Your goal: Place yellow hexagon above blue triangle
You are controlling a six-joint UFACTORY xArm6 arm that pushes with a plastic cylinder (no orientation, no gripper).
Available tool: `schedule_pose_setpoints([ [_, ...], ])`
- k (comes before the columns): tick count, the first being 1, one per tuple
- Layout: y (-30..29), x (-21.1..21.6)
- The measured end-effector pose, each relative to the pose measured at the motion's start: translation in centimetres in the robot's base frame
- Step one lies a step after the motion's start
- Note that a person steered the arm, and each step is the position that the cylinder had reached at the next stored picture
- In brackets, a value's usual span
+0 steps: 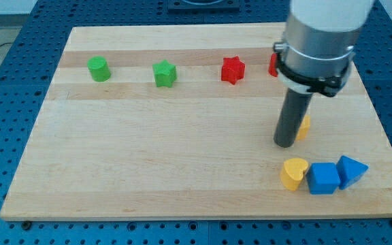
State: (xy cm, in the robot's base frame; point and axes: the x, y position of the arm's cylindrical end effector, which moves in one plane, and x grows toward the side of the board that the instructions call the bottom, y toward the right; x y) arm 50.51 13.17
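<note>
Yellow hexagon block (305,127) sits right of centre on the pale wooden board (148,163), mostly hidden behind my rod, so only a sliver shows on the rod's right side and its shape cannot be confirmed from here. It lies above and a little left of the blue triangle, well apart from it.

Going from the view's left: a green plastic block, roughly cylindrical (99,69), stands near the board's top left. To its right, in the same row, is a green star-shaped block (165,73), then a red star-shaped block (233,69). A further red block (273,64) sits just right of that, largely covered by the arm's grey and black housing, so its shape is unclear.

My tip (285,144) rests on the board at the rod's lower end, touching or just beside the left edge of the yellow hexagon block. The arm carries no pincer, only this straight dark rod, so nothing is held.

Near the bottom right, three blocks huddle in a row: a yellow heart-shaped block (294,173), a blue cube (324,178) touching it, and the blue triangle block (351,170) against the cube's right side.
</note>
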Motion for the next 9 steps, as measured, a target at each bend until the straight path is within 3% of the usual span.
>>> schedule_pose_setpoints([
  [2, -4.1, -4.3],
  [3, -0.1, -4.7],
  [4, 5.7, -3.6],
  [5, 7.9, -1.6],
  [9, 9.1, 0.0],
])
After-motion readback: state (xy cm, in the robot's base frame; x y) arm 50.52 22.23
